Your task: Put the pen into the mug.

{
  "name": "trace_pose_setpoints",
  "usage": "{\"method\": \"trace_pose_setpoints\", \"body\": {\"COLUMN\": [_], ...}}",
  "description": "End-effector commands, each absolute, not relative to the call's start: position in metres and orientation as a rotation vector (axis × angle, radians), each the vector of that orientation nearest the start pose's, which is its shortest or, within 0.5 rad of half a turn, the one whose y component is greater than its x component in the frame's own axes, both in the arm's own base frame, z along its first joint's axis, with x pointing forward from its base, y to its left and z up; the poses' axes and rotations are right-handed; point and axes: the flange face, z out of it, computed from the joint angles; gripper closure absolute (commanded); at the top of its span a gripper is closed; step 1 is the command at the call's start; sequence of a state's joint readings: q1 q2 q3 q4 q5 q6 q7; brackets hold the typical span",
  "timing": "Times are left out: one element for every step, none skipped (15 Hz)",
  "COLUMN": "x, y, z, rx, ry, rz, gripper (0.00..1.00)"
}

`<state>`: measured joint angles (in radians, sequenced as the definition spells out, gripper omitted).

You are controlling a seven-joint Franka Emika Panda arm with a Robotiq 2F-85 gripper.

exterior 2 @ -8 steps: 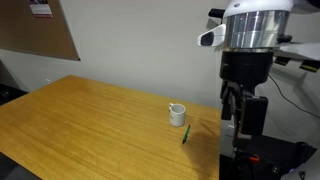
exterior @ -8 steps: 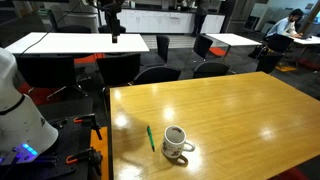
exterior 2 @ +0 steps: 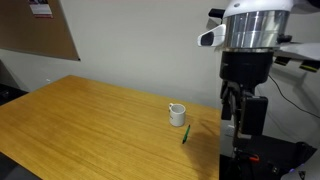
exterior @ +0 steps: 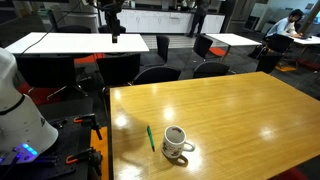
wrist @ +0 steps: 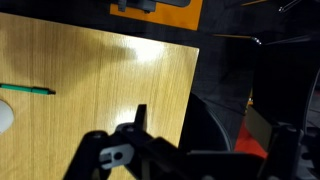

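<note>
2 small things sit on the glossy, honey-coloured wooden bench [exterior: 230,100]. A thin, straight green pen [exterior: 151,138] lies flat at 9 o'clock of the round white ceramic mug [exterior: 176,142], just beside it. Beyond stand black office chairs [exterior: 155,73] and white tables [exterior: 90,42]. An exterior view shows the black hand [exterior 2: 243,125], jaws apart, raised well clear of both. The wrist view catches the mug as only a white sliver.

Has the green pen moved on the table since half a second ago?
No. In both exterior views the pen lies beside the mug exactly as before, no nearer and no farther.
</note>
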<state>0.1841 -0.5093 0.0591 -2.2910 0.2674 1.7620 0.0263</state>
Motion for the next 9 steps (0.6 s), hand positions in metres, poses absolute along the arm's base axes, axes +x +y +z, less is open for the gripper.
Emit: {"method": "trace_pose_setpoints", "body": {"x": [0.380,0.380,0.380,0.383,0.385,0.389,0.393,0.398,0.402], "y": [0.121,0.121,0.121,0.119,0.117,0.115,0.112,0.108,0.105], "z": [0.543,0.543,0.544,0.546,0.546,0.547,0.548,0.548,0.549], "rx": [-2.904,-2.904,-2.905,-2.903,-2.905,-2.897,-2.888,-2.881,-2.875], "ry": [-0.226,-0.226,-0.232,-0.203,-0.176,-0.135,-0.097,-0.045,-0.012], "rz": [0.074,0.074,0.077,0.051,0.032,0.008,-0.010,-0.043,-0.065], "gripper": [0.00,0.00,0.00,0.00,0.00,0.00,0.00,0.00,0.00]}}
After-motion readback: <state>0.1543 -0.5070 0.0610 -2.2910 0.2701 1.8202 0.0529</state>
